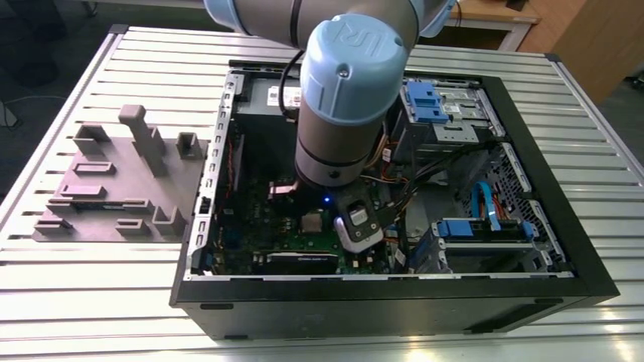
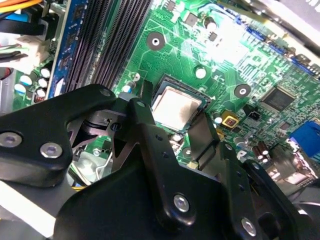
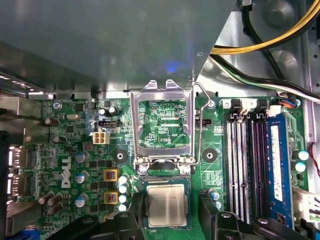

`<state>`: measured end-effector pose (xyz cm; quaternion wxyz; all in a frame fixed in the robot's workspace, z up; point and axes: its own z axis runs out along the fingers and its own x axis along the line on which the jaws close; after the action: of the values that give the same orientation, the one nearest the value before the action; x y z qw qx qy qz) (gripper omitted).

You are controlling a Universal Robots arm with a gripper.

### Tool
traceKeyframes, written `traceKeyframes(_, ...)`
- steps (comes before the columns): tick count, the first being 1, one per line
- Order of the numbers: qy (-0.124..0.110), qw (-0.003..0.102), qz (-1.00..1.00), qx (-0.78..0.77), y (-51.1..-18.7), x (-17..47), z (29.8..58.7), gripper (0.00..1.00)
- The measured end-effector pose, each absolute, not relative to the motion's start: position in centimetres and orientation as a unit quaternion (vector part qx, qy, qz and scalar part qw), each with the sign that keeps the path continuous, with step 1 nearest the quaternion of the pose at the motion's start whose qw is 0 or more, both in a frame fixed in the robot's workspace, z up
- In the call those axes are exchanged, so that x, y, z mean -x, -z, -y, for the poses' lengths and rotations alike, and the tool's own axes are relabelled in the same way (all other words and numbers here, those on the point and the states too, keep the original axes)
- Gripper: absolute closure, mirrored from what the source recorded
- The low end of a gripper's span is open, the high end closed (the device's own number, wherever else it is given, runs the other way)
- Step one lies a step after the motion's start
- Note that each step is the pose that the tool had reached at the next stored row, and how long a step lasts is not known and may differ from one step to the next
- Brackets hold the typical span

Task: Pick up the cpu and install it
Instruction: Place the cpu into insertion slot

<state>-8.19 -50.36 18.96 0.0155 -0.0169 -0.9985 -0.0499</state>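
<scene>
Reaching down with the arm (image 1: pixel 348 98) into the open computer case (image 1: pixel 403 298), near the middle of the exterior view. Hovering the gripper (image 3: pixel 169 214) low over the green motherboard (image 3: pixel 75 165), right above the socket.

Holding the black fingers (image 3: pixel 214 222) spread apart in both wrist views, one on each side of the cpu (image 3: pixel 167 205). Gripping nothing, with a narrow strip of socket edge showing between each finger and the chip.

Showing the cpu seated flat in its socket, silver-grey top facing up and level with the board. Catching it also in the exterior view as a small pale square just off the arm's lower end, toward seven o'clock from it.

Showing the metal retention frame (image 3: pixel 161 120) swung open and lying back just beside the socket, board traces visible through its window. Running the memory slots (image 3: pixel 245 165) alongside the socket, with a blue module (image 3: pixel 277 165) standing in the outermost one. Trailing yellow cables (image 3: pixel 260 45) across the case's metal wall, beyond the frame.

Resting the case on a slatted metal table (image 1: pixel 101 302). Placing a grey fixture (image 1: pixel 121 181) with upright blocks at nine o'clock in the exterior view, just beside the case wall. Showing blue drive brackets (image 1: pixel 427 102) inside the case at about one o'clock.
</scene>
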Motion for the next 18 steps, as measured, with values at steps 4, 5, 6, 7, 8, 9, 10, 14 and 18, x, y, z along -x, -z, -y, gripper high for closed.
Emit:
traceKeyframes(4,0.05,0.016,0.999,0.016,-18.77,8.19,50.39,0.46)
traceKeyframes(5,0.05,0.016,0.999,0.016,-18.76,8.19,50.4,0.46)
traceKeyframes(6,0.05,0.016,0.999,0.016,-18.75,8.19,50.4,0.52)
traceKeyframes(7,0.05,0.016,0.999,0.016,-18.74,8.19,50.39,0.54)
traceKeyframes(8,0.05,0.016,0.999,0.016,-18.72,8.19,50.39,0.54)
traceKeyframes(9,0.05,0.015,0.999,0.016,-18.72,8.18,50.39,0.54)
traceKeyframes(10,0.05,0.015,0.998,0.016,-18.77,8.18,50.39,0.54)
traceKeyframes(14,0.05,0.016,0.998,0.016,-19.17,8.18,50.39,0.54)
traceKeyframes(18,0.05,0.016,0.998,0.016,-19.21,8.19,50.39,0.54)
